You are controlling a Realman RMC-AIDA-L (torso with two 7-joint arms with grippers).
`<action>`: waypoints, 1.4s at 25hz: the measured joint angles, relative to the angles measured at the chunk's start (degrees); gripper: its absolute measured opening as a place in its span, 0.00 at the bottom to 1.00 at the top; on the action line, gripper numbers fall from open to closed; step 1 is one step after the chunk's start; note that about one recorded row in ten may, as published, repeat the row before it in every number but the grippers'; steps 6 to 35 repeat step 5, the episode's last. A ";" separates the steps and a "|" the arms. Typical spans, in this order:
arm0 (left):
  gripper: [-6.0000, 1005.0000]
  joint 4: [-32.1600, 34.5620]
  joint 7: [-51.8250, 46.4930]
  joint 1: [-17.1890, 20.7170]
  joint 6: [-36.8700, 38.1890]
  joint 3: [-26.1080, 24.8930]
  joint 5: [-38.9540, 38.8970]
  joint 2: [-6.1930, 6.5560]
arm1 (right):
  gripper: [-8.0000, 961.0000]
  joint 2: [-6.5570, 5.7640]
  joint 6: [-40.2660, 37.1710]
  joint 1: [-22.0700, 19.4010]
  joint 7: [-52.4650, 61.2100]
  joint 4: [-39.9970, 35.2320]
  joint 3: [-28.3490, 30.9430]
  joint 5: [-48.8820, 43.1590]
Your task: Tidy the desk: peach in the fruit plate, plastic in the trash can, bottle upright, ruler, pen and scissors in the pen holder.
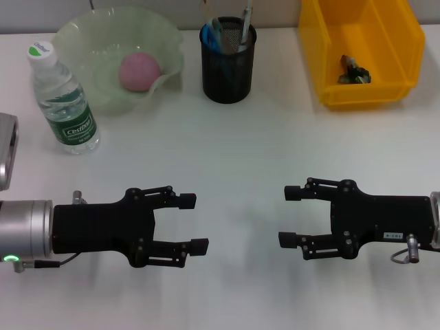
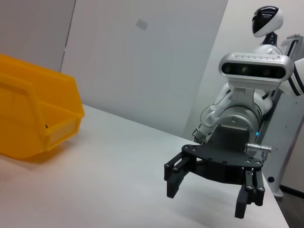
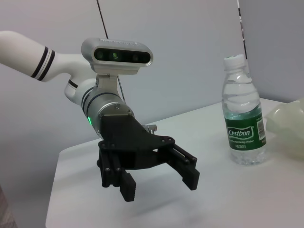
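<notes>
On the white desk (image 1: 234, 151) the bottle (image 1: 65, 103) stands upright at the back left, also seen as the bottle (image 3: 243, 118) in the right wrist view. In the pale green fruit plate (image 1: 165, 41) lies the pink peach (image 1: 139, 71). The black mesh pen holder (image 1: 228, 69) holds the blue-handled scissors (image 1: 213, 34) and a pen (image 1: 245, 20); I cannot pick out the ruler. The plastic (image 1: 354, 71) lies in the yellow trash can (image 1: 323, 62). My left gripper (image 1: 194, 223) and right gripper (image 1: 289, 216) hover open near the front edge, facing each other, holding nothing.
My left arm's grey wrist camera shows at the head view's left edge. The left wrist view shows the trash can (image 2: 33, 118) and my right gripper (image 2: 206, 199). The right wrist view shows my left gripper (image 3: 160, 186) and the fruit plate's rim (image 3: 289, 128).
</notes>
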 joint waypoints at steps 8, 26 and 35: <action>0.84 0.00 0.16 0.06 0.08 0.00 0.00 -0.09 | 0.86 0.10 0.00 -0.05 -0.03 0.00 0.00 0.00; 0.84 0.00 0.16 0.06 0.08 0.00 0.00 -0.09 | 0.86 0.10 0.00 -0.05 -0.03 0.00 0.00 0.00; 0.84 0.00 0.16 0.06 0.08 0.00 0.00 -0.09 | 0.86 0.10 0.00 -0.05 -0.03 0.00 0.00 0.00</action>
